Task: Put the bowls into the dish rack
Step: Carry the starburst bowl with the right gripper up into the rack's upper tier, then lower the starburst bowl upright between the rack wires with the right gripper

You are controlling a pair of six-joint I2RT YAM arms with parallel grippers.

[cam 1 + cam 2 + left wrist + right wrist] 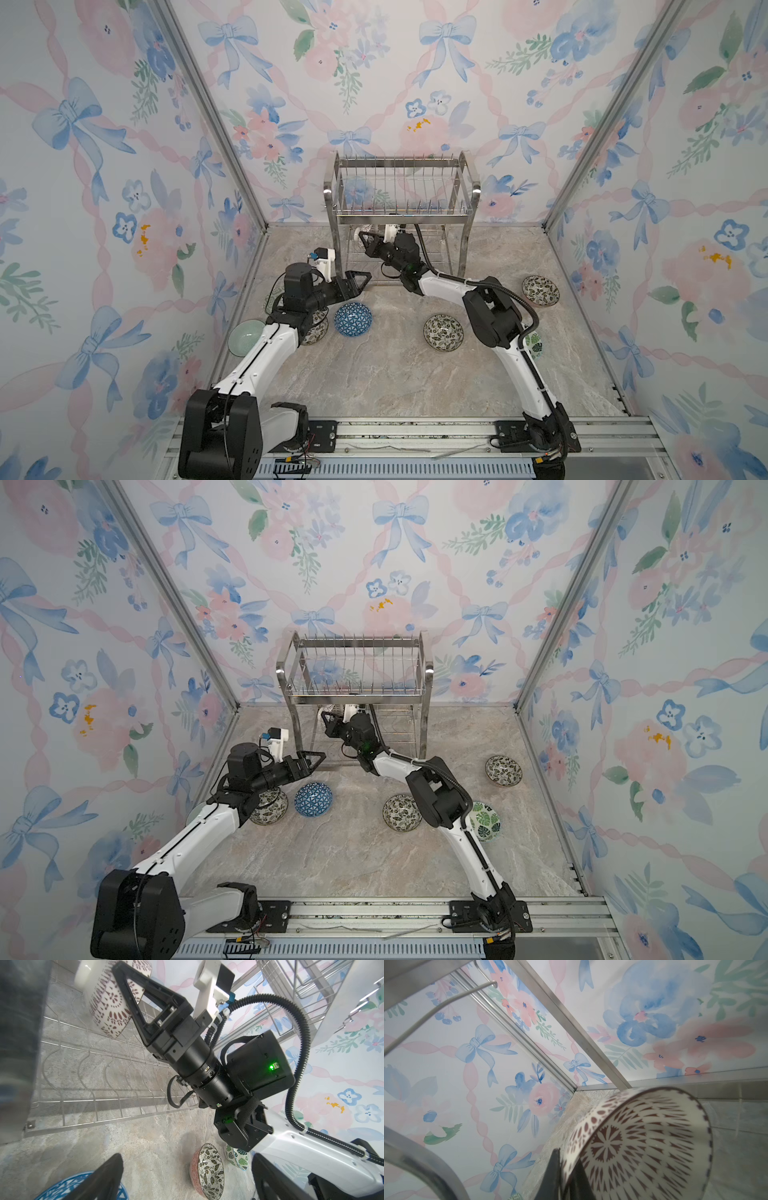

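Grips the rim of a cream round ceramic bowl with a maroon lattice pattern (108,1007) between the shut fingers of the right gripper (362,239), turned on edge inside the lower tier of the shiny two-tier stainless-steel wire dish rack (332,195), close over the wavy wires, contact not clear. Tilted that way, probably, to stand in a slot rather than lie flat. Reaches in from the front, under the upper tier, hence the low wrist. Hovers with the left gripper (359,281) spread wide and holding nothing, just beside the rack's near left leg and near an upturned blue-and-white geometric ceramic bowl (353,319), likely next in line. By count: one bowl in hand and none seen on the upper tier. On the grey marbled tabletop (374,382): one blue-and-white, three black-and-white leafy bowls (443,332), one pale green glazed bowl (243,336), one white bowl with green leaves (484,820). Seven bowls for certain, perhaps another under the left arm, too hidden to tell. One rack, two arms.
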